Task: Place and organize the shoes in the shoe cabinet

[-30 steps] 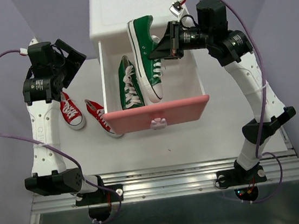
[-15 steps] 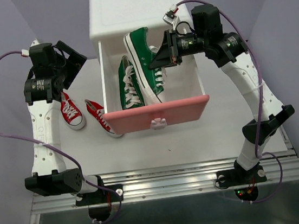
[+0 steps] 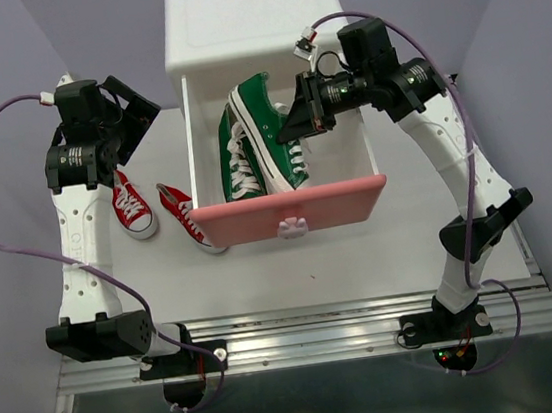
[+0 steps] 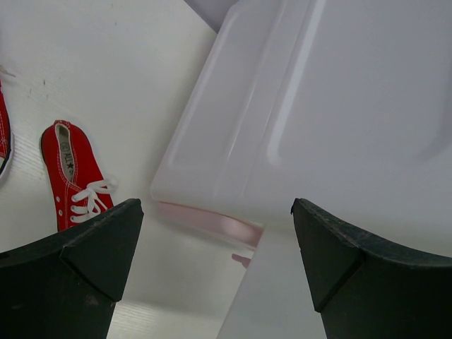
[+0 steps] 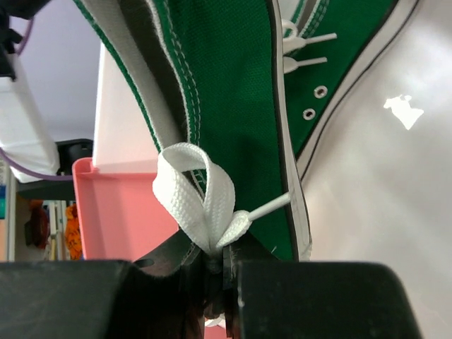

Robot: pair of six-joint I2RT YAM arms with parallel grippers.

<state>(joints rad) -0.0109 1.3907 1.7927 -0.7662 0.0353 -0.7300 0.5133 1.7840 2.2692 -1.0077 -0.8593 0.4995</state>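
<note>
- Shoe cabinet [image 3: 248,18]: white body, standing at the far middle of the counter [image 3: 343,259]. One drawer [image 3: 297,210] with a pink front is pulled out toward the arm bases.
- Resting green shoe [image 3: 238,161]: lies in the left part of the open drawer, sole down and laces up, toe toward the pink front.
- Held green shoe [image 3: 265,132]: sits within the drawer outline, just right of the resting green shoe. It is tilted onto its side with the laces facing the right arm. Whether it touches the drawer floor cannot be told.
- Right gripper [image 3: 307,112]: fingers pressed together and clamped on the white lace [image 5: 201,194] of the held green shoe. The right wrist view shows the lace loop pinched at the fingertips.
- Left gripper [image 3: 135,105]: fingers spread wide apart, holding nothing. It hangs above the counter to the left of the shoe cabinet. Its wrist view faces the cabinet's side wall.
- Left red shoe [image 3: 133,206] and right red shoe [image 3: 183,216]: both lie on the counter left of the drawer, outside the shoe cabinet and near each other.
- The toe end of the right red shoe is hidden under the left corner of the pink drawer front.
</note>
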